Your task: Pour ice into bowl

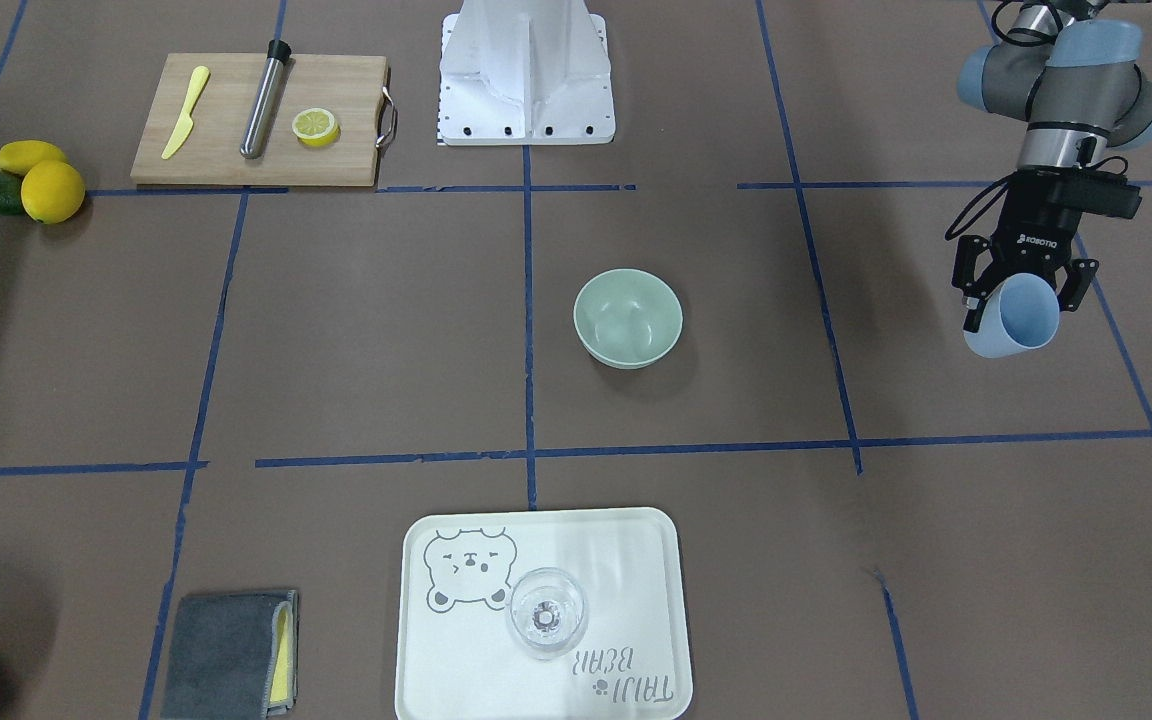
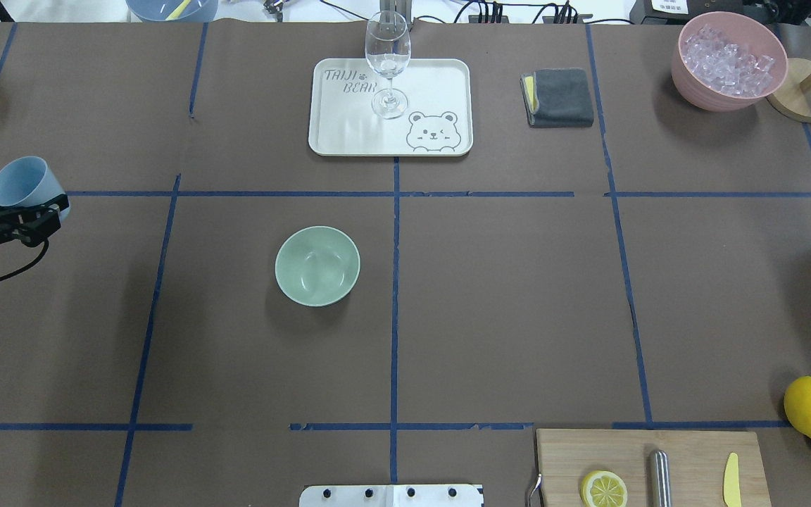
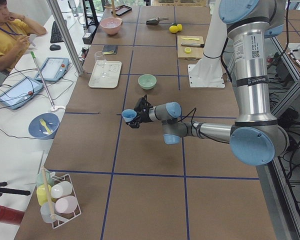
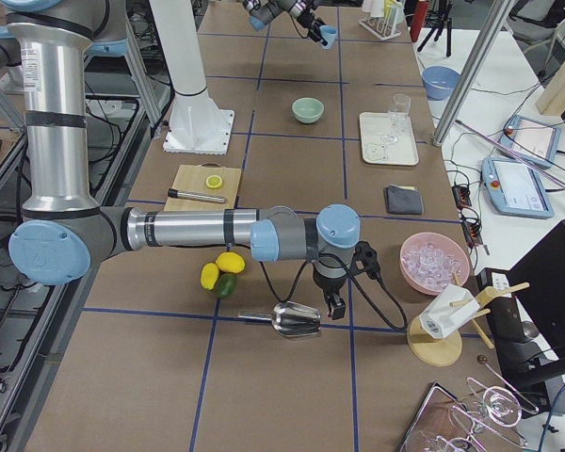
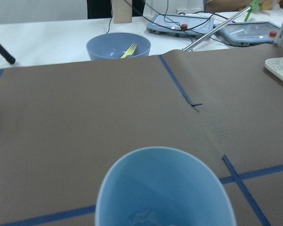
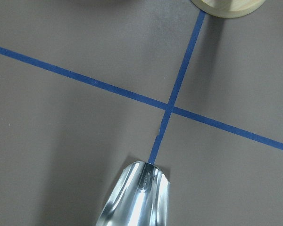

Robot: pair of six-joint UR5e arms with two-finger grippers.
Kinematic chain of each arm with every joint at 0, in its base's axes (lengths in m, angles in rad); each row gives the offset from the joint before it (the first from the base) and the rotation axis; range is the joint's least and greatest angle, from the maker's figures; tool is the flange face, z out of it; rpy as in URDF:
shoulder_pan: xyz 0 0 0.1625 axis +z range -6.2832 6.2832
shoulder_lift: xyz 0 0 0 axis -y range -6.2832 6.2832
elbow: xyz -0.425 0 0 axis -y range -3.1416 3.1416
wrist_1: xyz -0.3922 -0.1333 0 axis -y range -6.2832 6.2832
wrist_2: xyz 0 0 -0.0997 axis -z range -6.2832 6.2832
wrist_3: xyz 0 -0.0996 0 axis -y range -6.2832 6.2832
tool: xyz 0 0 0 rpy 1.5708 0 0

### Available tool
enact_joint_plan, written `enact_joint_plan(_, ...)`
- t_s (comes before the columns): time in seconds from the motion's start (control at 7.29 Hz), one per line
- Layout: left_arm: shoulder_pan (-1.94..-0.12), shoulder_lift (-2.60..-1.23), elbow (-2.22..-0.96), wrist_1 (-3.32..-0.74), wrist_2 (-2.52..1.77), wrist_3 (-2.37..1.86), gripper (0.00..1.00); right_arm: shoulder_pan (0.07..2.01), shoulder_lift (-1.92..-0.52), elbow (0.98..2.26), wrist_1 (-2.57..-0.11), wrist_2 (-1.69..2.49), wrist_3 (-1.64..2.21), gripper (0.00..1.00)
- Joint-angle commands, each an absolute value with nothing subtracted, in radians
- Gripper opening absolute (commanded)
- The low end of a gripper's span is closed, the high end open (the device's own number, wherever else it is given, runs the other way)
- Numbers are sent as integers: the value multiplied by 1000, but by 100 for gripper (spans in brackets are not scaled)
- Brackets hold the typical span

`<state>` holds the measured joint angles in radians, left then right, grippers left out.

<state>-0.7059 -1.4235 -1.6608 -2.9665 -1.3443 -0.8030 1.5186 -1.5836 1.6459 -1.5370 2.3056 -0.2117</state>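
My left gripper [image 1: 1021,300] is shut on a light blue cup [image 1: 1011,318], held tilted in the air far out on the robot's left side; it also shows in the overhead view [image 2: 22,182]. In the left wrist view a little glassy ice [image 5: 144,217] lies at the cup's bottom. The sage-green bowl [image 2: 317,265] stands near the table's middle, well apart from the cup, and looks empty. My right gripper [image 4: 334,303] is at a metal scoop [image 4: 297,320]; it is open.
A pink container [image 2: 728,56] full of ice stands at the far right, next to a wooden stand [image 2: 803,98]. A white tray [image 2: 441,77] holds a wine glass [image 2: 388,56]. There are also a grey cloth [image 2: 560,97], a cutting board [image 2: 694,451] and lemons [image 2: 810,407].
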Motion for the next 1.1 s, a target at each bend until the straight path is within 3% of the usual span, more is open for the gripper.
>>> enact_joint_plan(0.0,-710,-1533,-1669,-2929,-1440,-787,0,1522,-1583,1646,-1537,2306,-212,100)
enact_joint_plan(0.96,-696,-1735,-1681,-2668,-1221,-566,0,1523,-1586,1646,-1536,2306,-212,100)
